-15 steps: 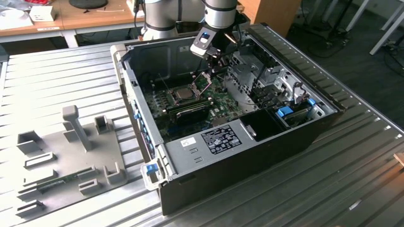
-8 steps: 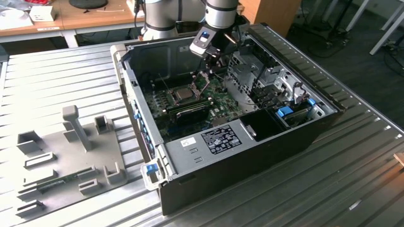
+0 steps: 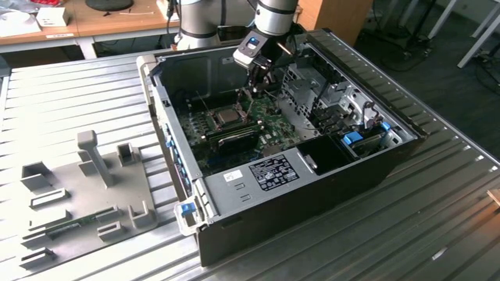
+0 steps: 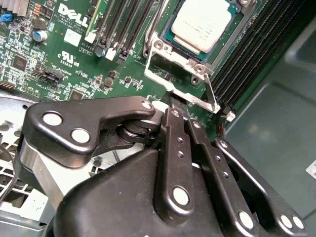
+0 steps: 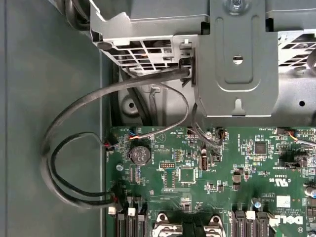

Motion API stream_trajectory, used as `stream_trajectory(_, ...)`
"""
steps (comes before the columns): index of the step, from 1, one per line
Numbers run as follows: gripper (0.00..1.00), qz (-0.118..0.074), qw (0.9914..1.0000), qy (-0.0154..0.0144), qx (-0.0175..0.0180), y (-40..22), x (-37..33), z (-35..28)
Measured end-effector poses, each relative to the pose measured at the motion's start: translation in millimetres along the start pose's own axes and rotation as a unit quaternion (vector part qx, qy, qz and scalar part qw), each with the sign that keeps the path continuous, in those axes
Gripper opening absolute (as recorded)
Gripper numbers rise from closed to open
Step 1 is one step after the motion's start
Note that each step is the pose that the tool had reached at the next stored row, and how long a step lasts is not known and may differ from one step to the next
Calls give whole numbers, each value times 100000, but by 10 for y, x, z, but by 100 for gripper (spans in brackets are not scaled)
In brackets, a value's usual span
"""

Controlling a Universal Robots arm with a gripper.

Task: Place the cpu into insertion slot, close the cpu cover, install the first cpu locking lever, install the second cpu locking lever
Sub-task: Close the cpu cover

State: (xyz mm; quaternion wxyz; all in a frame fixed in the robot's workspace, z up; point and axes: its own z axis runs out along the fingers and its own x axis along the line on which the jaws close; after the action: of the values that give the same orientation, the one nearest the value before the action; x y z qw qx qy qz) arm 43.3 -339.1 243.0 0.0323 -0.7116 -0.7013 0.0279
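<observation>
The insertion slot (image 4: 167, 69) lies in the green circuit board (image 4: 74, 59) inside the open computer case (image 3: 312, 193), whose walls rise on every side of it. Long black memory slots (image 4: 247, 54) run just beside the slot, and a metal drive cage (image 3: 308, 88) stands near it toward the exterior view's right, so free room around the slot is tight. In the second wrist view the gripper (image 4: 180, 107) hides the board next to the slot with its own black linkage, and the slot's far edge is cut off. The cpu (image 4: 202, 22) rests in the slot. The gripper, its fingers drawn close together, hangs at the slot's silvery border, just beside a tilted locking lever (image 4: 211, 94) and apart from the cpu; whether it touches the border cannot be made out.
</observation>
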Motion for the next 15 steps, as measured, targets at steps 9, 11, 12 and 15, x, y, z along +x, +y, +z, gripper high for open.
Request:
stream_trajectory(9, 10, -81, 99999, 3, -462, -64, -1, 6)
stream_trajectory(11, 10, -101, 99997, 5, -797, -105, -1, 9)
stream_trajectory(12, 10, -113, 99995, 12, -993, -129, -2, 12)
stream_trajectory(15, 10, -116, 99988, 19, -1519, -213, -3, 19)
